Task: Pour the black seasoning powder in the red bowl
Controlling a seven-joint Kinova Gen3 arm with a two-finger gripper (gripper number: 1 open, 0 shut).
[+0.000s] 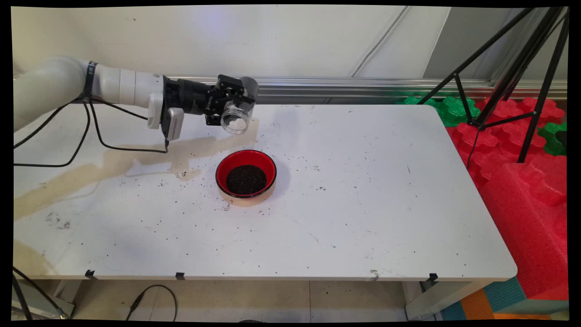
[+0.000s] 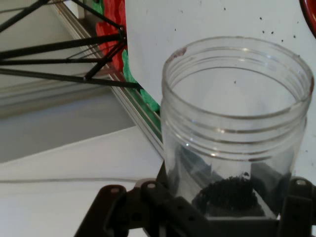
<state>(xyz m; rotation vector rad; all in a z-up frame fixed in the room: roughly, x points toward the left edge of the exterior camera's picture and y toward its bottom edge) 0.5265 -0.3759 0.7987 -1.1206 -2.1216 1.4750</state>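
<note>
My gripper (image 1: 238,108) is shut on a clear plastic jar (image 1: 237,119), held tilted above the table's back left part with its open mouth turned down toward the camera. In the hand view the jar (image 2: 232,133) fills the right side, and a little dark granular stuff sits near its base between the fingers. Below and slightly right of the jar stands a red bowl (image 1: 246,174) with a black rim, holding a heap of dark grains. The jar hangs apart from the bowl, above and behind it.
Dark grains lie scattered over the white table (image 1: 363,204), and the arm's brownish shadow runs across its left part. A black tripod (image 1: 513,72) and red and green foam blocks (image 1: 522,150) stand off the right side. Black cables hang from the arm.
</note>
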